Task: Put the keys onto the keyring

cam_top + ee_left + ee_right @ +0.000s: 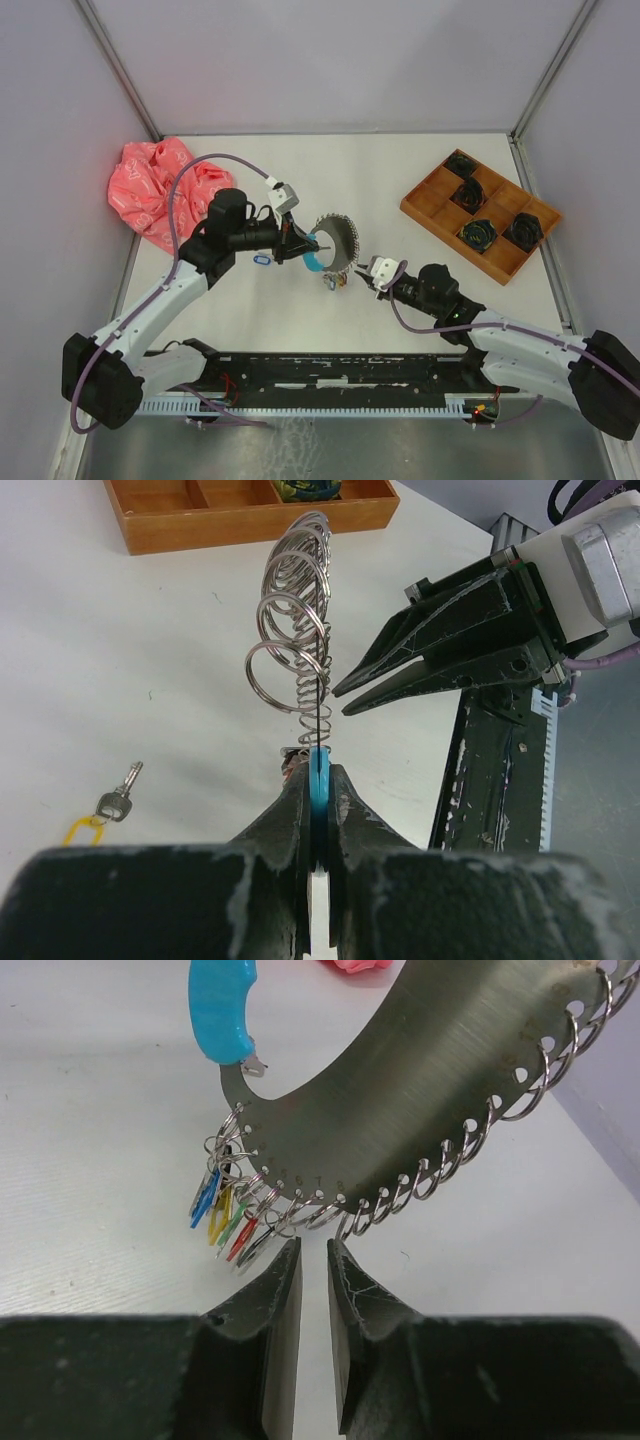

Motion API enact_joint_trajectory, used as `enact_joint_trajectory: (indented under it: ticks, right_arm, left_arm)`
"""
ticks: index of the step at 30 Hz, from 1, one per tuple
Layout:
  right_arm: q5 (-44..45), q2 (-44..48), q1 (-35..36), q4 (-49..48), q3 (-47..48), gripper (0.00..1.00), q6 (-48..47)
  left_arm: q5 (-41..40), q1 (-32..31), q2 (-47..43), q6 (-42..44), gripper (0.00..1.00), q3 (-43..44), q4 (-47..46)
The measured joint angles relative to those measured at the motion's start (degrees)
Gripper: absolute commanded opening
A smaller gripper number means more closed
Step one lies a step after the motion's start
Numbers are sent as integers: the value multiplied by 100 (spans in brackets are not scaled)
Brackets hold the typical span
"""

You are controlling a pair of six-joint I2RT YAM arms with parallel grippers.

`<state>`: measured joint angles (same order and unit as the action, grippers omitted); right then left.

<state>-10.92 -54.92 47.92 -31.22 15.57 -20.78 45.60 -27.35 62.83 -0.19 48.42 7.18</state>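
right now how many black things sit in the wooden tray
4 black things in the wooden tray: two at its far corner, two toward its near end; none look hidden.

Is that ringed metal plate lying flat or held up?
Held up: the left pincer clamps its blue handle, and coloured keys dangle beneath.

pink bag [155, 190] crumpled, far left | wooden tray [428, 198] far right, holds four dark items [477, 234]

bare table [90, 1170] beneath right gripper [313, 1247]; keyring [450, 1070] blocks straight ahead, possibly touching.
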Motion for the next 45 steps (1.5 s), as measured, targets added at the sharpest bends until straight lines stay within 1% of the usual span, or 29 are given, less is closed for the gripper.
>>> enact_joint_trajectory:
  ticks: [8,15,18,34,42,45]
  right_arm:
    - [39,-131,-2,-278,-39,23,197]
    - [39,-262,0,-341,-39,28,308]
    - [39,-286,-2,-409,-39,28,350]
    - [68,-317,-2,-564,-52,16,468]
    - [116,-264,0,-520,-52,15,444]
    - [201,-212,0,-448,-52,17,422]
  left_arm:
    - [105,-4,-7,-11,3,0,-4]
    - [109,-4,-9,-17,3,0,-11]
    - [109,-4,-13,-17,3,0,-26]
    - [109,-4,-13,-20,3,0,-46]
    - [111,-4,-13,-20,3,0,-39]
    - [114,-4,-13,-17,3,0,-20]
